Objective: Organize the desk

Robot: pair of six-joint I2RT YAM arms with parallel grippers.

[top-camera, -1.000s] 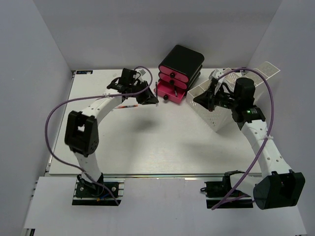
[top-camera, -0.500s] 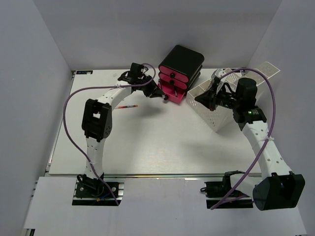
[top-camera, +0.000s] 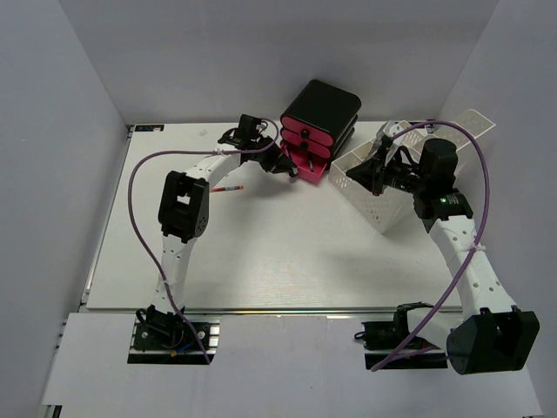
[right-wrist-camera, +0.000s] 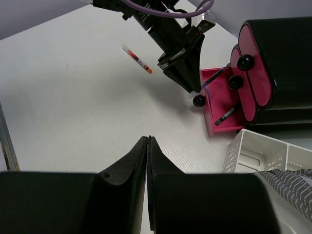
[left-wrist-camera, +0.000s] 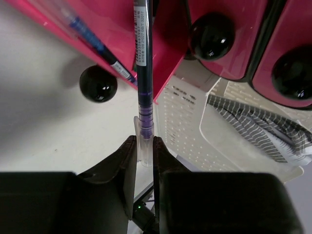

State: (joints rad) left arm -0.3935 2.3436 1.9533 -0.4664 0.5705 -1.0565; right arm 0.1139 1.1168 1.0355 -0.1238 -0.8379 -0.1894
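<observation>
I have the left end effector (left-wrist-camera: 144, 142), clenched on a purple pen (left-wrist-camera: 144, 73), newly at the pink drawer (left-wrist-camera: 109, 27) upper centre; right end effector (right-wrist-camera: 147, 141) clenched empty; mid-frame worktop (top-camera: 261, 252) nearly one stray pen.

I see the large flat white matte desk (top-camera: 261, 252), with a silver metal rail (top-camera: 287, 311) along its near edge. At the far middle stands a black-and-pink plastic drawer unit (top-camera: 318, 122), its bottom drawer pulled out. A white perforated plastic tray (top-camera: 383, 196) sits just right of it. A slim white red-tipped pen (top-camera: 228, 187) lies left of the drawers, apart from them.
</observation>
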